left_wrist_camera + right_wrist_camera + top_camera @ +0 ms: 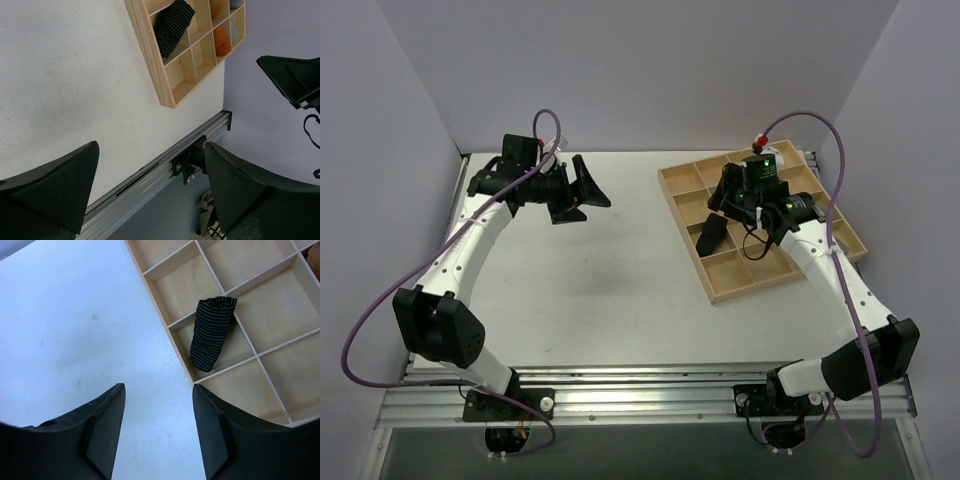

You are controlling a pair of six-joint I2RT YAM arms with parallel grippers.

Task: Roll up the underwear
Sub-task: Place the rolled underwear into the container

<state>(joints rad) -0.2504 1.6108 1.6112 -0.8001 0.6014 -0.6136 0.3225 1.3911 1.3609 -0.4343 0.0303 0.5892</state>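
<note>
1. Grey walls (620,70) are closing in a white table (600,290), and both arm bases are sitting at its near edge.
2. The left arm (470,250) is bending up the table's left side, with its wrist turned so the left gripper (588,203) is pointing right across the far-left area.
3. Its jaws are standing wide apart and gripping nothing; tabletop is showing between them in the wrist view.
4. The right arm (825,270) is reaching forward from the right, its forearm crossing over the wooden compartment tray (684,232).
5. The right gripper (157,390) is hovering above the tray's left part, jaws apart, holding nothing.
6. The tray is lying at an angle on the table's far right, and dividers are splitting it into a grid of compartments.
7. The underwear (212,335), rolled into a black pin-striped tube, is lying in a compartment along the tray's left wall. One end is riding up on a divider (260,279), and the roll is lying clear of both grippers.
8. An orange cloth roll (222,41) is sitting in a compartment farther across the tray.
</note>
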